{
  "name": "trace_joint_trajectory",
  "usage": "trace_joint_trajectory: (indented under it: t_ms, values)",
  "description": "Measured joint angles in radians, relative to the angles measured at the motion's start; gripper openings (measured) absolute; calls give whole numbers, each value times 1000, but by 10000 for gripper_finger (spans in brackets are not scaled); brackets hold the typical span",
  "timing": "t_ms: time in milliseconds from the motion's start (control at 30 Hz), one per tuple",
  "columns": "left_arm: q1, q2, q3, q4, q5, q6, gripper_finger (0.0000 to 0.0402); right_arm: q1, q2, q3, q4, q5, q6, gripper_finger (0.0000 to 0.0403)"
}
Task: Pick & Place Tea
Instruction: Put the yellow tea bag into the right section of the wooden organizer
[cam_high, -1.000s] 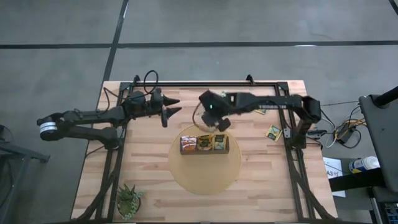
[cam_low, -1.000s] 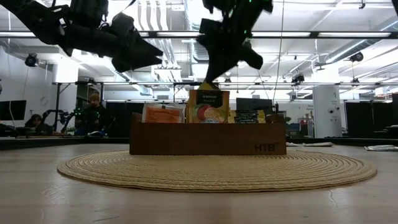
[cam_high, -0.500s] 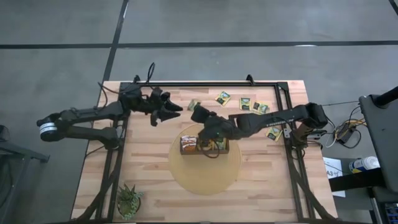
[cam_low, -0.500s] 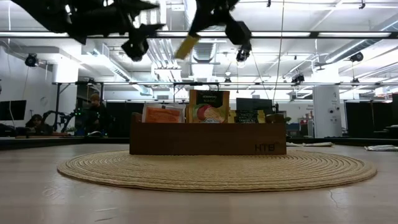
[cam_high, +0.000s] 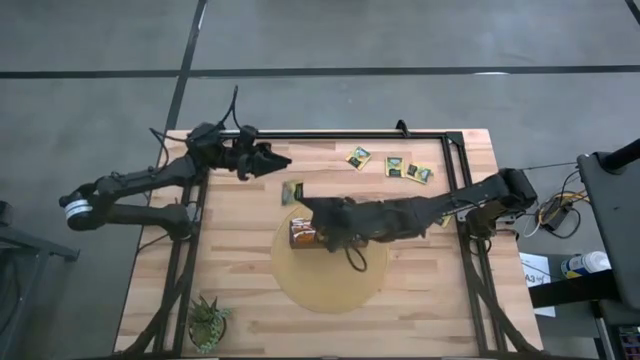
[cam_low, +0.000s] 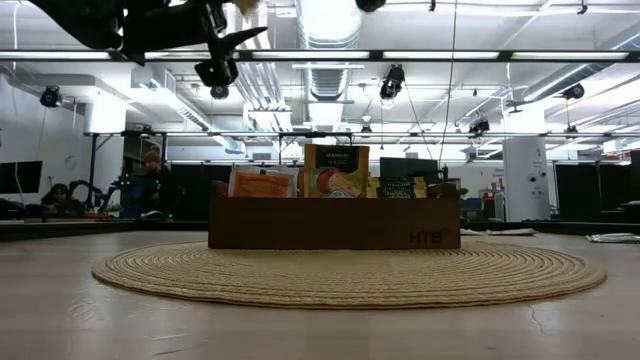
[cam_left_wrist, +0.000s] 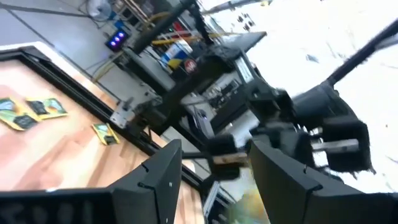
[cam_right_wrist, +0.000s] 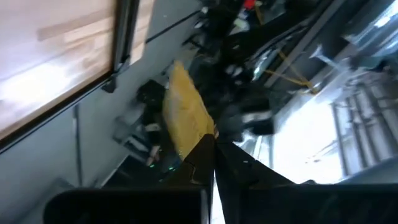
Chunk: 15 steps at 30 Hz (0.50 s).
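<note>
Saw the right gripper (cam_right_wrist: 210, 140) swung across the wooden box (cam_low: 335, 235) within the last second, jaws clamped on a yellow tea sachet (cam_right_wrist: 185, 115), now above the box's left end. Judged the placing still to come. Found the left gripper (cam_high: 275, 160) over the table's far side, left of centre, jaws apart, empty. Noted upright sachets (cam_low: 335, 170) standing in the box, loose sachets (cam_high: 395, 165) on the far side.

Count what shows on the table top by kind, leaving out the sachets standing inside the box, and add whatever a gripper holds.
Loose tea sachets on the bare wood: 4
Tea sachet pinched in the right gripper: 1
Wooden box: 1
Round woven mat: 1
Plant: 1
Total: 8
</note>
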Motion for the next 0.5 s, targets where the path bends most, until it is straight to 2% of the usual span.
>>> trace_joint_trajectory:
  t_ms: [133,333,500]
  values:
    - [12,2,-2,5,6,-32,186,22,-22,-25,68,-4,-52,8]
    - [-28,15,-1,108,31,-94,186,23,-30,-29,82,-5,-63,8]
    - [-52,32,-1,132,36,-108,186,22,-31,-30,127,-13,-98,8]
